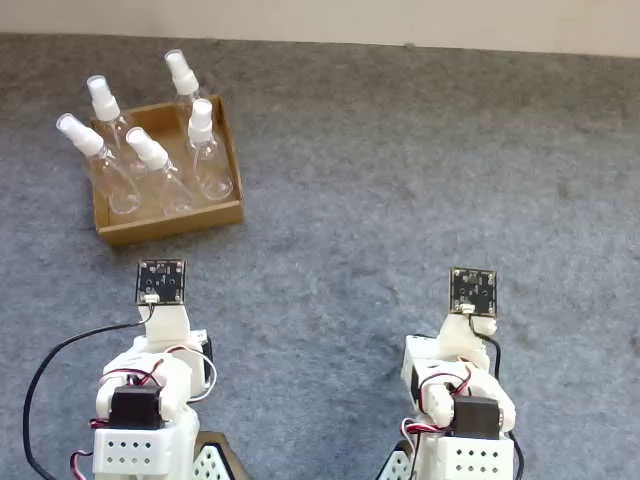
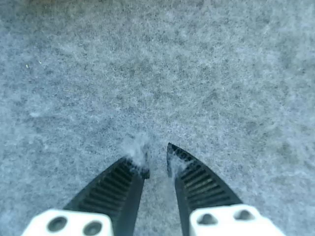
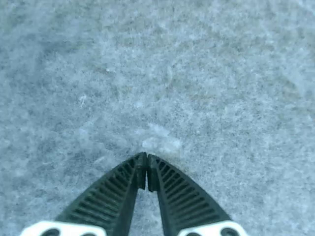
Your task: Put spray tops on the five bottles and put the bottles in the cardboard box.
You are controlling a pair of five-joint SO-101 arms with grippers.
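Note:
The cardboard box (image 1: 170,226) sits at the far left of the grey carpet. Several clear bottles stand in it, each with a white spray top, among them one at the box's left side (image 1: 112,178) and one at its right side (image 1: 212,165). My left arm (image 1: 160,330) is drawn back near the front edge, well short of the box. Its gripper (image 2: 156,161) hangs just over bare carpet, open by a narrow gap, with nothing between its fingers. My right arm (image 1: 470,340) is drawn back at the front right. Its gripper (image 3: 146,160) is shut and empty above the carpet.
Grey carpet (image 1: 400,180) covers the whole table. A pale wall strip (image 1: 400,20) runs along the far edge. A black cable (image 1: 45,370) loops beside the left arm's base.

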